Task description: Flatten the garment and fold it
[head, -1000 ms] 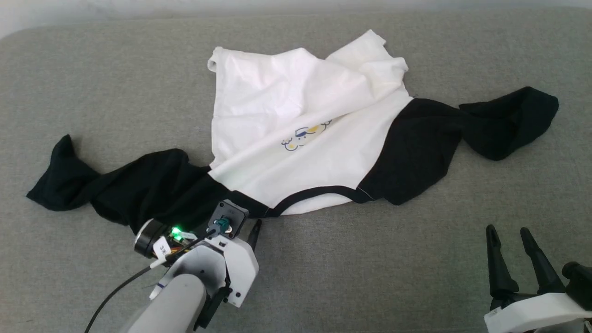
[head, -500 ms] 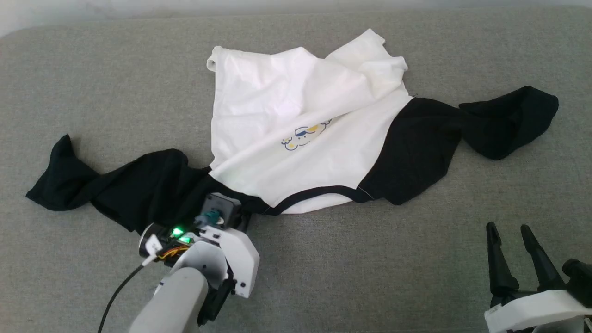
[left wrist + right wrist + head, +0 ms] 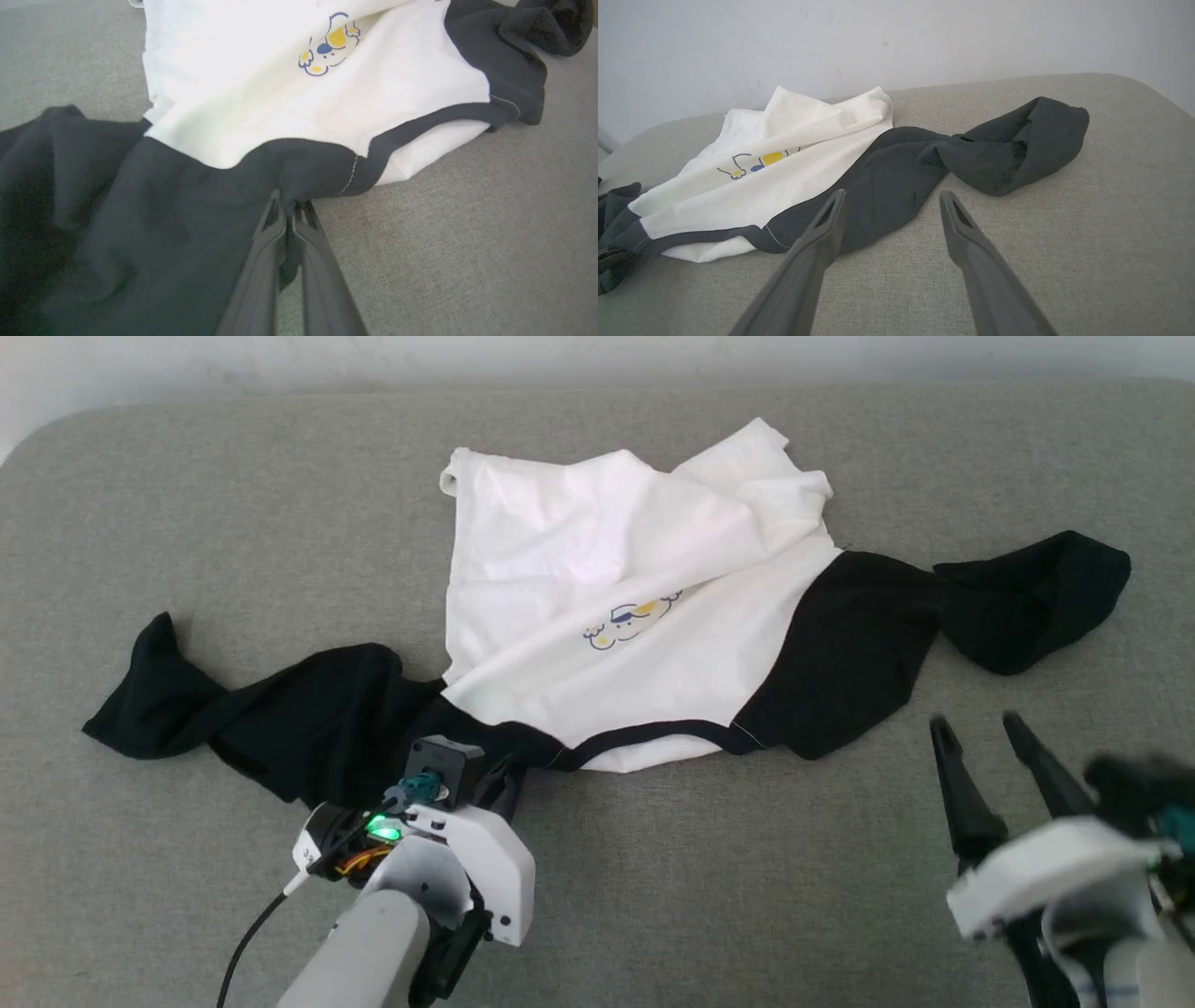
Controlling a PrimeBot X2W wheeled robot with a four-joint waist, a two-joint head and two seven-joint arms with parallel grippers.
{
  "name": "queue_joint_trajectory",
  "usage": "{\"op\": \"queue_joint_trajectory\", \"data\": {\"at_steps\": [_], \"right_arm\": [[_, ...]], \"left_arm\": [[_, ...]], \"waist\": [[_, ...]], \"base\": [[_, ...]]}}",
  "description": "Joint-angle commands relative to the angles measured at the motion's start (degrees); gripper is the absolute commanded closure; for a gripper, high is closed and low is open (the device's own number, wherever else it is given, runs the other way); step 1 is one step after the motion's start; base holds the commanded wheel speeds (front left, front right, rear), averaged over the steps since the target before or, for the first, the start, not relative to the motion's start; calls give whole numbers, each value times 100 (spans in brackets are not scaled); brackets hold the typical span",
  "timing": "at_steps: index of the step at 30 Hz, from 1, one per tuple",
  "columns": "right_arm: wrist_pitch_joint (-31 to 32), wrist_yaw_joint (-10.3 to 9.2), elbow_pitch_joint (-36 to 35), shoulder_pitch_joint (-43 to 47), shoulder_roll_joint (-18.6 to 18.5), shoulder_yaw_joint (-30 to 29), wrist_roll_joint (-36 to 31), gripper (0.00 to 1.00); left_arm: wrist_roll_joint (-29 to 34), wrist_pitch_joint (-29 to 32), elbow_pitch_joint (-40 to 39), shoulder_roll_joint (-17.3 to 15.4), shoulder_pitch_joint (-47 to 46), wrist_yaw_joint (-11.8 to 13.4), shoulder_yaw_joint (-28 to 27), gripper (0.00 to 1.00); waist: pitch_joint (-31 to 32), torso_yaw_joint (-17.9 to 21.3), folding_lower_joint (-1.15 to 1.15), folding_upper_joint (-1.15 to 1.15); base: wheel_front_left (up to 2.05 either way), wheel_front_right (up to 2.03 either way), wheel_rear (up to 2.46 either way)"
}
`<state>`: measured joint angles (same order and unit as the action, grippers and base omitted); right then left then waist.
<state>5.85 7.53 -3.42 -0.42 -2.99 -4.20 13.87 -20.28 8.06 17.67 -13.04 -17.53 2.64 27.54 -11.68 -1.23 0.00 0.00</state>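
Shirt [image 3: 616, 551] lying crumpled mid grey surface [image 3: 187, 504]. White body bunching toward 12 o'clock, black sleeves [image 3: 280, 719] trailing out to 9 and 3, collar [image 3: 653, 733] facing 6. Left hand [image 3: 289, 205] at shirt's 7 o'clock, fingers pinching black fabric beside collar seam. Right hand [image 3: 976, 721] hovering at 4 o'clock, fingers spreading wide, gripping nothing, near sleeve but not touching.

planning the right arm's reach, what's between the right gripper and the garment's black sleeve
Bare grey cushion separates the right gripper from the garment, shown in the head view.
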Motion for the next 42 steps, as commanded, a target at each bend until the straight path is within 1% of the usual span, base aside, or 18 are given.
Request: {"op": "queue_joint_trajectory", "data": {"at_steps": [1, 4, 6, 9, 13, 16, 20, 25, 29, 33, 34, 35, 36, 37, 40, 42], "right_arm": [[204, -4, -56, -156, 12, 32, -141, 0], [1069, -4, -149, -473, -56, 152, -419, 0], [1599, -4, -133, -620, -167, 298, -405, 0], [2322, -4, -89, -765, -519, 690, -369, 0], [2977, -4, -21, -968, -976, 1192, -219, 0], [3206, -4, 33, -1176, -1237, 1400, -126, 0], [3314, -4, 181, -1478, -1530, 1675, -72, 0], [3424, -4, 575, -1837, -1849, 2083, -38, 0], [3642, -4, 952, -2041, -2036, 2441, 43, 0], [3979, -4, 1201, -2141, -2102, 2738, 229, 0], [4082, -4, 1225, -2149, -2115, 2800, 300, 22], [4141, -4, 1226, -2160, -2111, 2817, 374, 54], [4162, -4, 1211, -2176, -2102, 2809, 428, 73], [4149, -4, 1173, -2201, -2106, 2823, 460, 100], [3821, -4, 1038, -2277, -2023, 2615, 493, 100], [3479, -4, 964, -2272, -1881, 2356, 491, 100]], "left_arm": [[-25, -17, -65, -3, 62, 38, -1, 100], [3, 15, -246, -45, 56, 85, 7, 100], [4, 38, -360, -68, 59, 99, 11, 100], [-4, 76, -489, -101, 71, 127, 8, 100], [-13, 108, -593, -150, 78, 155, 1, 100], [-14, 123, -671, -176, 59, 170, 0, 100], [-19, 150, -782, -193, 6, 161, 20, 100], [-43, 193, -899, -169, -128, 127, 54, 100], [-75, 214, -946, -134, -242, 89, 82, 100], [-111, 211, -934, -115, -310, 77, 86, 100], [-121, 209, -927, -113, -318, 77, 84, 100], [-140, 207, -919, -108, -322, 76, 78, 100], [-167, 199, -911, -101, -324, 76, 66, 100], [-192, 182, -900, -95, -322, 83, 47, 100], [-259, 109, -883, -82, -295, 112, -12, 100], [-349, 32, -895, -52, -253, 117, -70, 100]], "waist": [[-5, -53, 0, 0], [-64, -163, 0, 0], [-107, -235, 0, 0], [-176, -338, 0, 0], [-284, -434, 0, 0], [-391, -493, 0, 0], [-564, -562, 0, 0], [-784, -658, 0, 0], [-925, -739, 0, 0], [-990, -785, 0, 0], [-995, -790, 0, 0], [-996, -793, 0, 0], [-990, -792, 0, 0], [-975, -787, 0, 0], [-902, -752, 0, 0], [-834, -720, 0, 0]], "base": [[0, 0, 0], [0, 0, 0], [0, 0, 0], [0, 0, 0], [0, 0, 0], [0, 0, 0], [0, 0, 0], [0, 0, 0], [0, 0, 0], [0, 0, 0], [0, 0, 0], [0, 0, 0], [0, 0, 0], [0, 0, 0], [0, 0, 0], [0, 0, 0]]}}
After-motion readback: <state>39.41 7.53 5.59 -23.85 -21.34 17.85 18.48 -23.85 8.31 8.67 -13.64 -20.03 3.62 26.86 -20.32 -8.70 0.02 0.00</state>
